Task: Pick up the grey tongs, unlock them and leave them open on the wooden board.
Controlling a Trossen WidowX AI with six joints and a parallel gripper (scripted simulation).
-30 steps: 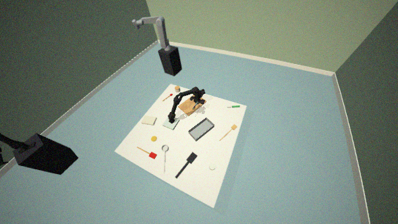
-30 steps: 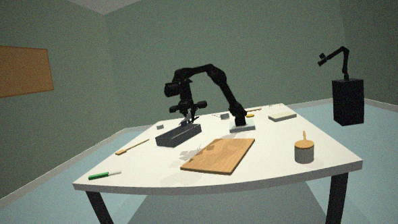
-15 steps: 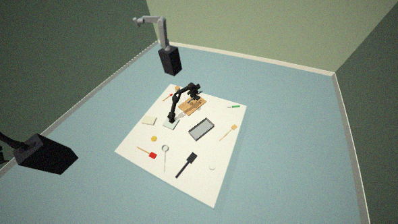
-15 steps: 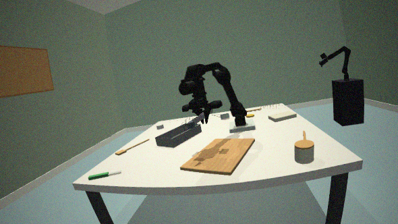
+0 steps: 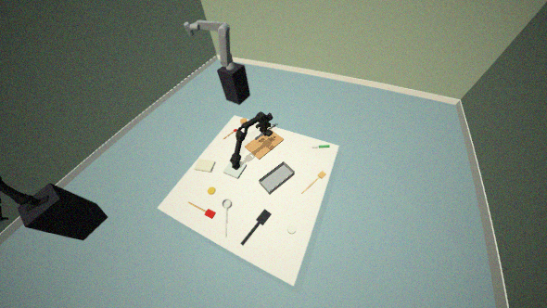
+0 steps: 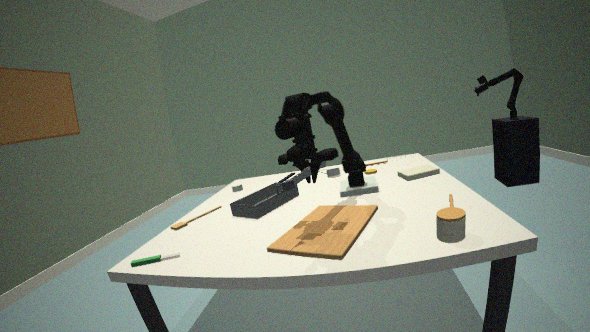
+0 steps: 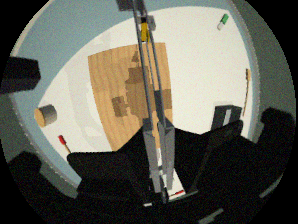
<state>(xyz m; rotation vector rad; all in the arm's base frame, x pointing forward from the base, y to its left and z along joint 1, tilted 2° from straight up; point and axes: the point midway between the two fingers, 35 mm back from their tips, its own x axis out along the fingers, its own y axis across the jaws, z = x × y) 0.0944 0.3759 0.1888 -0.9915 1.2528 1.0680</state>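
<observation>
My gripper point(image 5: 266, 133) point(image 6: 312, 178) point(image 7: 152, 127) is shut on the grey tongs point(image 6: 301, 176) point(image 7: 154, 75) and holds them in the air. In the wrist view the two long arms of the tongs lie close together with a narrow gap, running up to a yellow part point(image 7: 144, 31) near the top edge. Whether the lock is engaged cannot be told. The wooden board point(image 5: 252, 147) point(image 6: 359, 219) point(image 7: 102, 75) lies flat on the table with the arm's shadow on it. The roasting tin point(image 5: 276, 177) point(image 6: 260, 208) stands beside the board, with nothing resting across it.
A round pot with a wooden lid point(image 6: 451, 229) point(image 7: 48, 115) stands near a table corner. A green-handled tool point(image 5: 324, 147) point(image 6: 147, 260) point(image 7: 224, 20) and a wooden spatula point(image 5: 322, 174) point(image 6: 179, 226) lie beyond the tin and board. A black turner point(image 5: 263, 217) lies farther off.
</observation>
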